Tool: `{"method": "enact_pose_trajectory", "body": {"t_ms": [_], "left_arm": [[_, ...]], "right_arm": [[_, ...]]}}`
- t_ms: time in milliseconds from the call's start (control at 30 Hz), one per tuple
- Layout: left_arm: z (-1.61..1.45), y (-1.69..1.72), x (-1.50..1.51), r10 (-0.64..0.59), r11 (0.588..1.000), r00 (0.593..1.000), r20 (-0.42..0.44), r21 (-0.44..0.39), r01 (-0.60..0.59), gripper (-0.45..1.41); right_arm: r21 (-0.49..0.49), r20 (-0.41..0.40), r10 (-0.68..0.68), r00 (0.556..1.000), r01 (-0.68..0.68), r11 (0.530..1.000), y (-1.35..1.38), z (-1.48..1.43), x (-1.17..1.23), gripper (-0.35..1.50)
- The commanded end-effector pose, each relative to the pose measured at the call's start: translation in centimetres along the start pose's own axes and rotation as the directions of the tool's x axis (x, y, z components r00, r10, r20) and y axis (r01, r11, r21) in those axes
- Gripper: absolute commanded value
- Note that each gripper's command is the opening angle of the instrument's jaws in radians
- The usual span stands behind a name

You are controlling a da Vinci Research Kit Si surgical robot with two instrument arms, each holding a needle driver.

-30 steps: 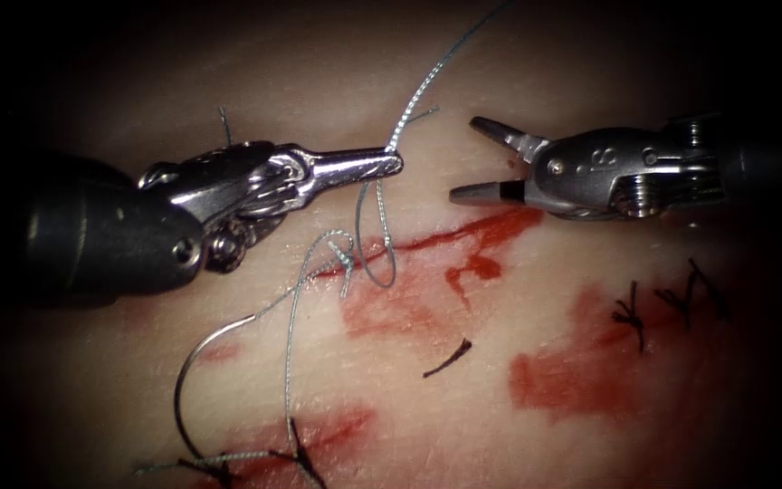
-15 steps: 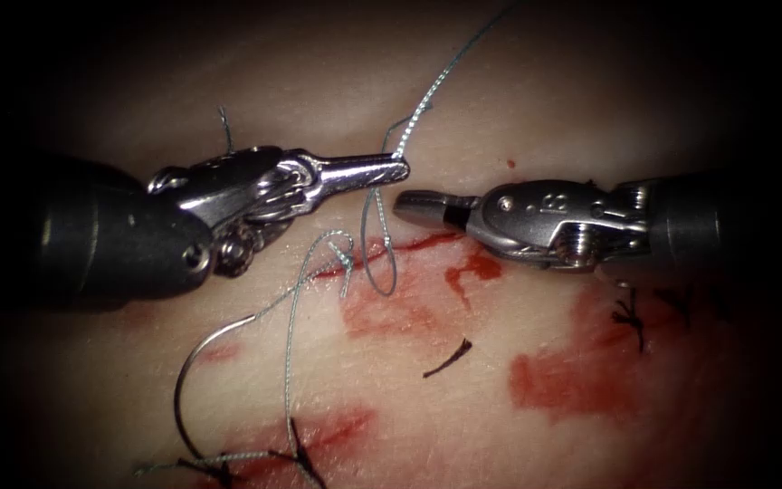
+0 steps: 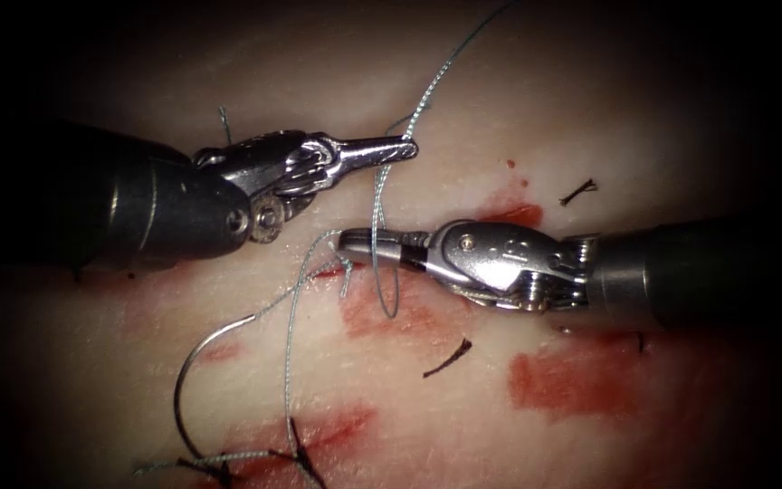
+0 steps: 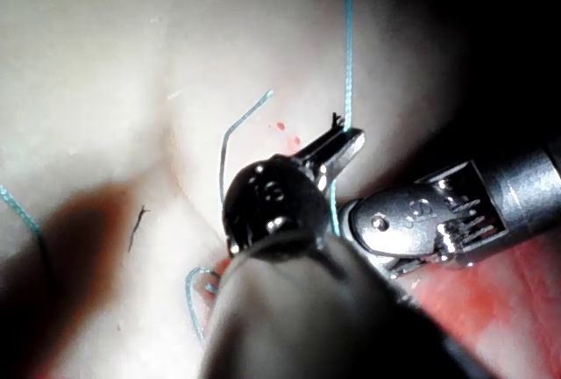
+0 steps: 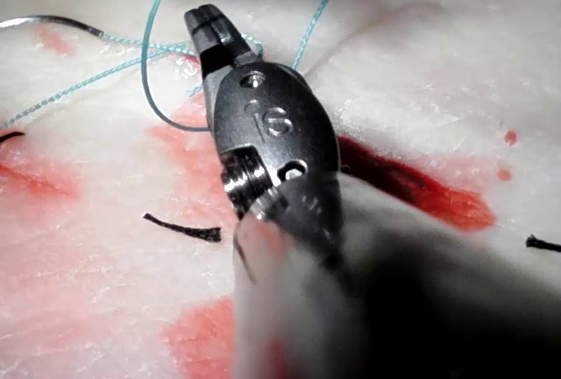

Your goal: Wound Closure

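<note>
Since the earlier frame we see the right tool [image 3: 359,243] has slid leftward, its jaws now together at the thread [image 3: 378,195] loop; we cannot tell whether it pinches it. We count two tools, one curved steel needle [image 3: 194,358] lying loose on the tissue [image 3: 536,109], well below them. Beyond, the left tool [image 3: 400,148] is clamped on the braided thread.

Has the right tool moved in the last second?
Yes. The right tool came left and down, past the loose black thread piece, jaws now shut at the thread.
</note>
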Motion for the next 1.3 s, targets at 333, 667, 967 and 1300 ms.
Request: {"method": "enact_pose_trajectory", "body": {"t_ms": [333, 667, 967, 1300], "left_arm": [[0.03, -0.46, -0.23, 0.013, 0.994, 1.000, -0.008, 0.107, -0.012, -0.45], [-0.33, -0.85, -0.50, 0.048, 0.911, 0.996, 0.070, 0.405, -0.072, -0.45], [-0.45, -0.64, -0.62, 0.013, 0.887, 0.993, 0.119, 0.456, -0.066, -0.45], [-0.32, -0.29, -0.66, 0.031, 0.890, 0.991, 0.134, 0.447, -0.088, -0.45]], "right_arm": [[0.024, -0.114, -0.025, 0.993, 0.028, 0.999, -0.20, 0.23, 0.07, -0.35], [-0.290, -0.200, -0.031, 0.979, -0.029, 0.956, -0.11, 0.18, 0.28, -0.35], [-0.511, -0.268, 0.038, 0.963, -0.175, 0.842, 0.02, 0.16, 0.20, -0.35], [-0.653, -0.261, 0.087, 0.962, -0.242, 0.718, 0.19, 0.13, 0.10, -0.35]]}}
